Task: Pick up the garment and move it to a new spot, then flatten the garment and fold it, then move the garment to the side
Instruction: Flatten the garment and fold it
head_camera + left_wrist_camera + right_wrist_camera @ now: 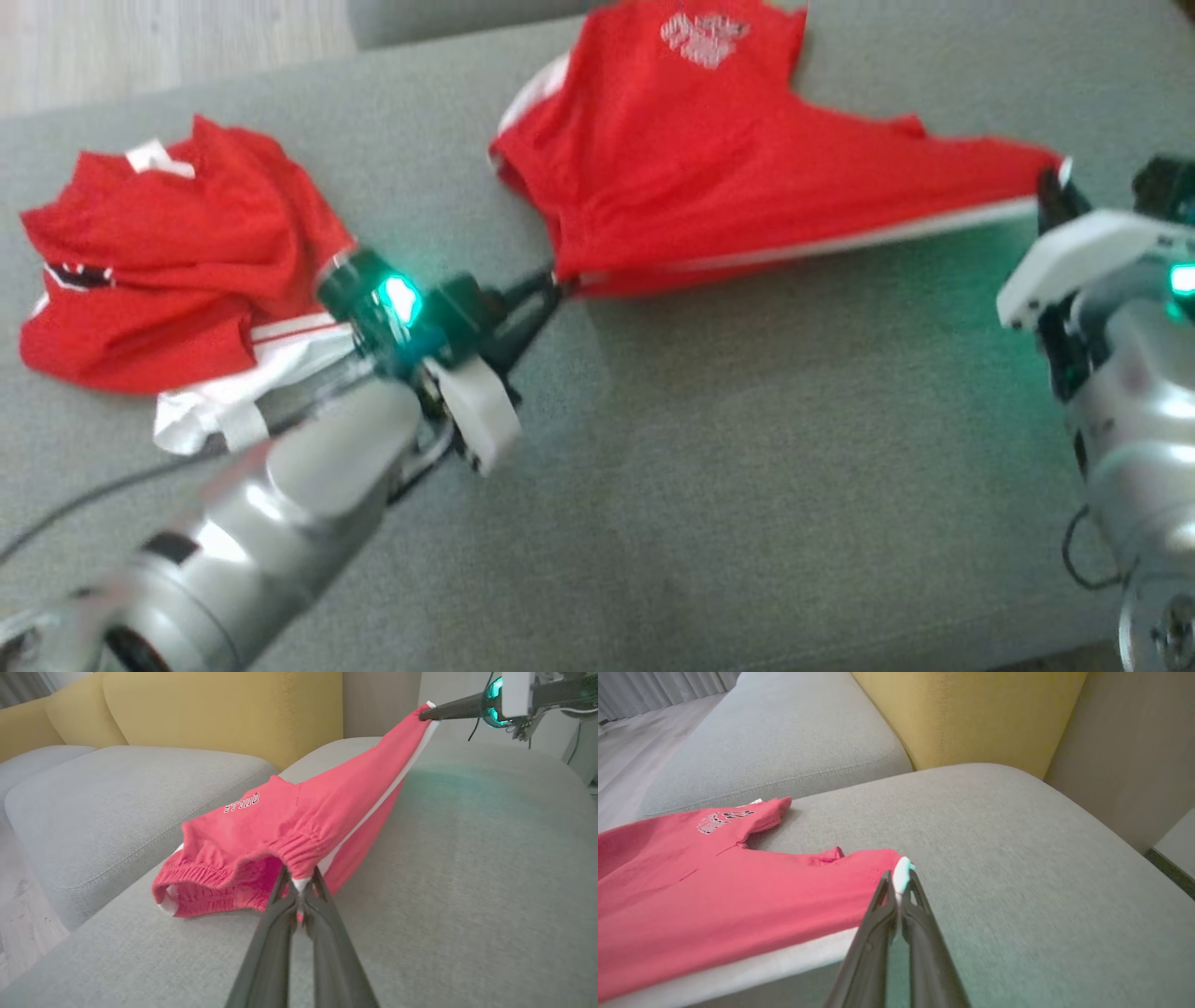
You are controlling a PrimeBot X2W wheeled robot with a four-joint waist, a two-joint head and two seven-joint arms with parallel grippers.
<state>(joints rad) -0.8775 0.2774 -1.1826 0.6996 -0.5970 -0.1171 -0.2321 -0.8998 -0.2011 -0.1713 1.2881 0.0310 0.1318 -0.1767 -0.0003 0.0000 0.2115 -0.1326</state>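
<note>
The red cloth shorts with a white side stripe [709,168] are in the far middle of the grey soft sofa seat [747,448], with their near edge stretched tight. The left pincer [551,282] is clamped on the waistband corner. The right pincer [1050,191] is clamped on the leg end at the right. This looks like the flatten step. Next, I think both arms must lay the shorts down smooth. A crumpled red and white pile of clothes [168,252] sits well apart on the left.

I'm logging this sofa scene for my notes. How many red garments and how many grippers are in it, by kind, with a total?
Red garments: 2 (stretched garment, crumpled heap)
Grippers: 2 (left gripper, right gripper, both clamped on the stretched garment)
Total: 4
</note>
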